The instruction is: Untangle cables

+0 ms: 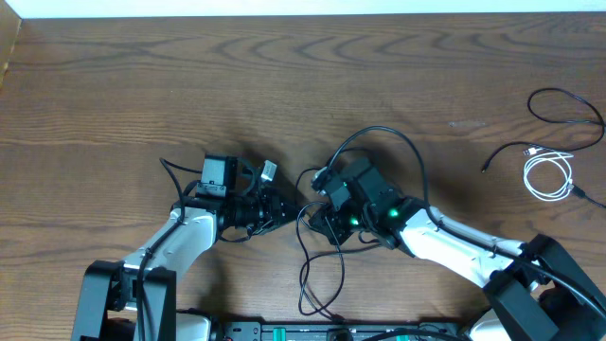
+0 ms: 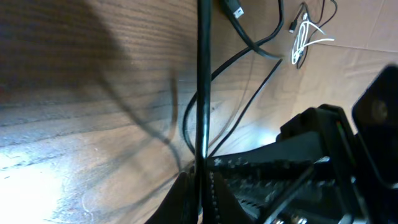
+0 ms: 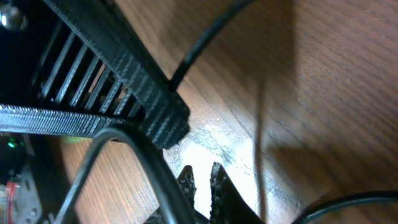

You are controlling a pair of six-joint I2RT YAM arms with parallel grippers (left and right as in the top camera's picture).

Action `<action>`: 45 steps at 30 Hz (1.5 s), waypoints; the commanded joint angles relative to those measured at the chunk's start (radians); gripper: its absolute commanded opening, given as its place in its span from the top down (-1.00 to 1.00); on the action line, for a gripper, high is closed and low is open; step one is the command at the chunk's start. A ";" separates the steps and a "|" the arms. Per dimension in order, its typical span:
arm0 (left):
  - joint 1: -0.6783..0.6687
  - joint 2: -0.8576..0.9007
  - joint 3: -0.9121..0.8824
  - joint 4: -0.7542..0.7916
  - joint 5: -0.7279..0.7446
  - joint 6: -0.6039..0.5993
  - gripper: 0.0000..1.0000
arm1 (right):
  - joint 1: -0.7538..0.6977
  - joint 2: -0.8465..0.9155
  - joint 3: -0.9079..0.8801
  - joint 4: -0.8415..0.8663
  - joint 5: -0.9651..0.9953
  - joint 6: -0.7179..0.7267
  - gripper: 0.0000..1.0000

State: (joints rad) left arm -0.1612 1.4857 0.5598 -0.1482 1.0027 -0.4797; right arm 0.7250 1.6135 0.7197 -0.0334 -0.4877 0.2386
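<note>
A black cable (image 1: 393, 142) loops over the table's middle and trails toward the front edge. Both grippers meet at its tangle. My left gripper (image 1: 284, 210) is shut on this cable; in the left wrist view the cable (image 2: 203, 74) runs straight up from between the jaws (image 2: 200, 190). My right gripper (image 1: 322, 216) faces it from the right. In the right wrist view its fingertips (image 3: 202, 180) stand almost together with only bright wood in the slit. A thick black cable (image 3: 152, 165) passes just left of them, outside the jaws.
A coiled white cable (image 1: 549, 175) and a second black cable (image 1: 568, 114) lie at the far right. The white cable (image 2: 305, 37) also shows in the left wrist view. The left arm's ribbed body (image 3: 118, 81) crowds the right wrist view.
</note>
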 commanded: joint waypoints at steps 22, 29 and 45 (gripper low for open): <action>-0.001 0.010 -0.004 -0.003 0.100 0.042 0.85 | 0.021 0.008 -0.006 -0.015 -0.101 -0.215 0.21; 0.008 0.010 -0.004 -0.003 0.097 0.042 0.84 | -0.031 0.008 -0.006 -0.040 -0.160 -0.219 0.17; 0.051 0.010 -0.004 -0.002 0.111 -0.130 0.84 | 0.010 0.008 -0.006 0.043 -0.199 -0.111 0.12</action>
State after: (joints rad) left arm -0.1127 1.4857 0.5594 -0.1516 1.0935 -0.5381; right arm 0.7200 1.6135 0.7185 -0.0181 -0.6891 0.0578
